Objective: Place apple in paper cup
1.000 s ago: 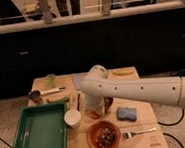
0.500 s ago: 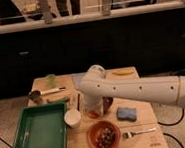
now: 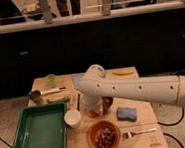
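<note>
My gripper point(image 3: 92, 109) hangs low over the middle of the wooden table point(image 3: 144, 143), at the end of the white arm that reaches in from the right. It is shut above the apple point(image 3: 93, 113), a small red-orange fruit that shows below the fingers on the tabletop. The paper cup point(image 3: 72, 118), short and white, stands upright a little to the left of the gripper, beside the green tray. A dark maroon bowl point(image 3: 107, 104) sits right behind the apple, partly hidden by the arm.
A green tray point(image 3: 38, 137) fills the front left. An orange-brown bowl point(image 3: 103, 136) with dark contents sits in front of the gripper, with a fork point(image 3: 141, 131) and blue sponge point(image 3: 127, 114) to its right. A metal cup point(image 3: 35, 96) and green cup point(image 3: 50, 79) stand far left.
</note>
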Robot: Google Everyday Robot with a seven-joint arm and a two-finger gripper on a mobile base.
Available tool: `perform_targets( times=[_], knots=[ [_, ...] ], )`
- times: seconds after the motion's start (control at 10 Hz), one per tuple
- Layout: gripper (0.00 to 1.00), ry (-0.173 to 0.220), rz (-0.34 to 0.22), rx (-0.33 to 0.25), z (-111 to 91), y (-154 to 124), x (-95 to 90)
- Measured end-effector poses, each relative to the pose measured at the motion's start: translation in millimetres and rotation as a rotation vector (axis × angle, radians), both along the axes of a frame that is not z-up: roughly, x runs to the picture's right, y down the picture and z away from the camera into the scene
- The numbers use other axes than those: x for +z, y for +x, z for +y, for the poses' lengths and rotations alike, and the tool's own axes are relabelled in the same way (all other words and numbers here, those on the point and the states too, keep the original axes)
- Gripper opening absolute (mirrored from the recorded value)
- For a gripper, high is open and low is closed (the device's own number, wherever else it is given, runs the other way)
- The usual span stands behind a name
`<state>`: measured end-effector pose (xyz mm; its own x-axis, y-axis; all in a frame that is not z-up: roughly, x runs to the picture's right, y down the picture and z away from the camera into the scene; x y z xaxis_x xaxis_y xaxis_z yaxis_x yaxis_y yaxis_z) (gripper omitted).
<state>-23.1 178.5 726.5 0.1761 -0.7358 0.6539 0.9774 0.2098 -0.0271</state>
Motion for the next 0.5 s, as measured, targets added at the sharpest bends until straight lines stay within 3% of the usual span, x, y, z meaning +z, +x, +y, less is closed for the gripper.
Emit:
perform_targets(
  times=[0.5],
  knots=[
    [0.01, 0.002, -0.017, -0.021, -2.6, -0.2, -2.1]
  ],
)
